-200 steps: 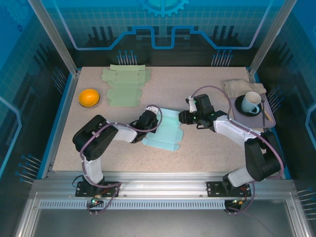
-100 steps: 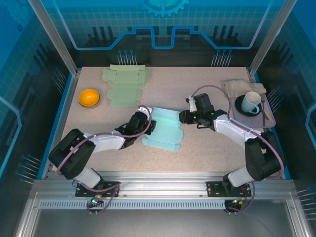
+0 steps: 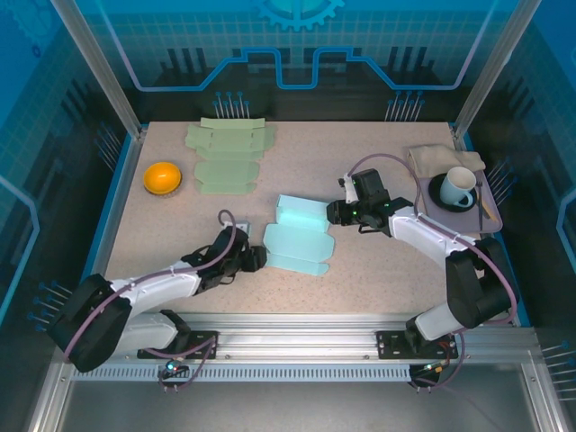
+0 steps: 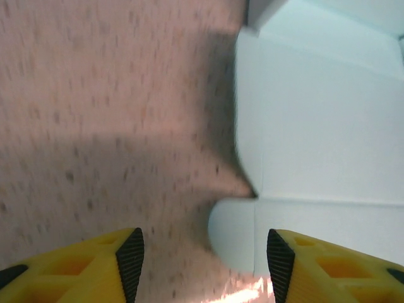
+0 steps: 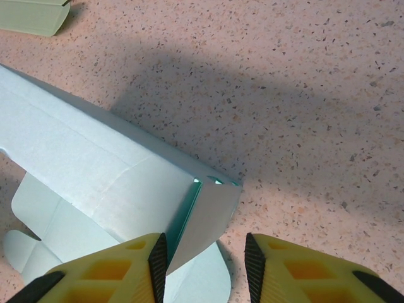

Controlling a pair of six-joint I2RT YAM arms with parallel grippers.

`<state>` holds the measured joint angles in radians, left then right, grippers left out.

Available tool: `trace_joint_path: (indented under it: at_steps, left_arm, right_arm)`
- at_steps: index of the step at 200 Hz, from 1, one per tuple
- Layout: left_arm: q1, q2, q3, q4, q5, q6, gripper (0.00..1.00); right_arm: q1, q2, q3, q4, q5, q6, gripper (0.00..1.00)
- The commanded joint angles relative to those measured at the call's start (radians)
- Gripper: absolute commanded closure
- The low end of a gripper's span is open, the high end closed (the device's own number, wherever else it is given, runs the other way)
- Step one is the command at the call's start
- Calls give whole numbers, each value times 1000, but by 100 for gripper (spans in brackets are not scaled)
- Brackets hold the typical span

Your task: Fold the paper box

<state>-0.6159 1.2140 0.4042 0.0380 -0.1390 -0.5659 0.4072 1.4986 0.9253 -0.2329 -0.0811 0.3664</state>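
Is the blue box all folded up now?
Not yet. One long side of the blue paper box stands up like a wall. The right gripper sits open at that wall's end flap; the left gripper hovers open beside the flat part. The near panels lie flat, waiting to be folded.

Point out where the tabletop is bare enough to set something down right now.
Bare: back middle, between the green blanks and the cloth; left side, between the orange bowl and the left arm; front, between the blue paper box and the right arm. Crowded: the centre, where both arms end at the box, and the tray corner.
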Motion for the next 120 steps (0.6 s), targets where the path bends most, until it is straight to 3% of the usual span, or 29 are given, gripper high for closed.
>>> trace_joint_path:
  at_steps: [1, 68, 94, 120]
  left_arm:
    - [5, -18, -64, 14, 119, -185, 42]
    - [4, 74, -75, 199, 135, -252, 44]
    - [6, 137, -30, 232, 77, -195, 45]
    - [7, 222, 41, 284, 102, -131, 48]
  right_arm:
    - [11, 30, 4, -80, 41, 2, 61]
    - [13, 21, -3, -83, 57, -6, 61]
    - [13, 16, -15, -77, 55, -9, 61]
    - [13, 13, -22, -77, 55, -15, 61]
